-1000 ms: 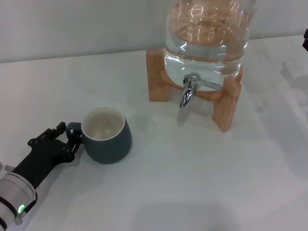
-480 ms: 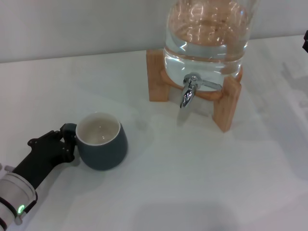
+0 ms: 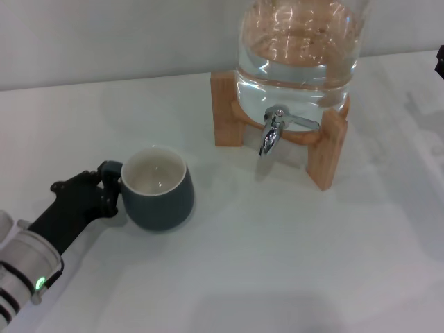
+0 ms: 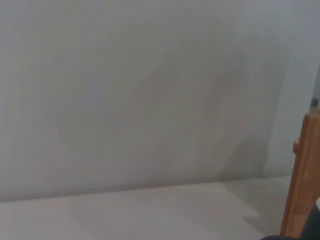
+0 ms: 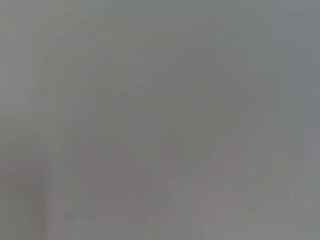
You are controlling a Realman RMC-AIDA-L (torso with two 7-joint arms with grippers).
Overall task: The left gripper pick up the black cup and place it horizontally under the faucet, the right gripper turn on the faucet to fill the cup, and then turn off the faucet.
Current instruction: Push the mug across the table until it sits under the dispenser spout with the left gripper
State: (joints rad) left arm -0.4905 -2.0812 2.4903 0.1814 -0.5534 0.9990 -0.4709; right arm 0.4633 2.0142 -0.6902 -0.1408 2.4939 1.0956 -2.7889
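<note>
The tabletop carries a glass water jar on a wooden stand near its far edge, towards the right. The faucet is fitted at the jar's front, with the spout pointed down over bare tabletop. The dark grey cup is held upright nearer the left edge, mouth up, with its handle turned towards the left edge. The left claw is closed narrowly on that handle. The coming move turns on one relation: the faucet lies from the cup towards the far edge and the right, so the cup must be carried diagonally that way. Of the right claw only a sliver is visible at the right edge; its state cannot be told.
</note>
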